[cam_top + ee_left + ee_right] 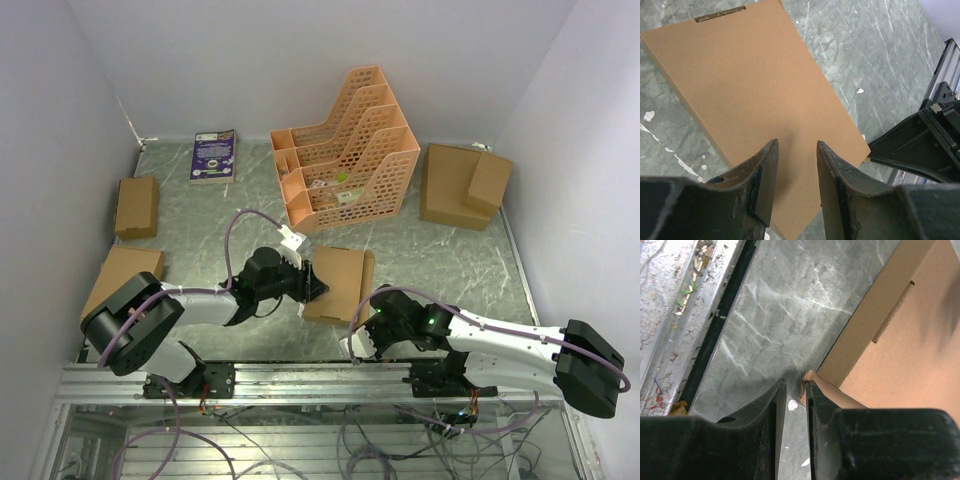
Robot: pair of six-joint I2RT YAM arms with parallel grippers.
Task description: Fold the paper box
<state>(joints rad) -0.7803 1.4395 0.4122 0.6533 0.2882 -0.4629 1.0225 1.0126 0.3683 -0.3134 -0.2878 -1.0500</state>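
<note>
Trouble, if it comes, will start at the near corner of the box, which lies flat on the table just ahead of both arm bases, its right-hand flap still sticking out, with a slot showing along one edge. My left pincer hangs over the box's broad top face with its jaws partly apart and nothing between them; whether the fingers touch the cardboard I cannot tell. My right pincer sits low at the near corner, jaws drawn to a narrow slit, with a small curled bit of cardboard right at the tips. From the wrist view I cannot tell if that corner is pinched or only beside the finger. If it is only beside, a further squeeze would close on air and nudge the box away across the smooth table. If it is caught, pulling too hard could crumple or tear the thin corner, since the left pincer is not clearly pinning the box down. The two pincers are also near each other, so a careless sweep by either could knock them together or spin the box. The orange rack stands close behind the box and could be bumped.
</note>
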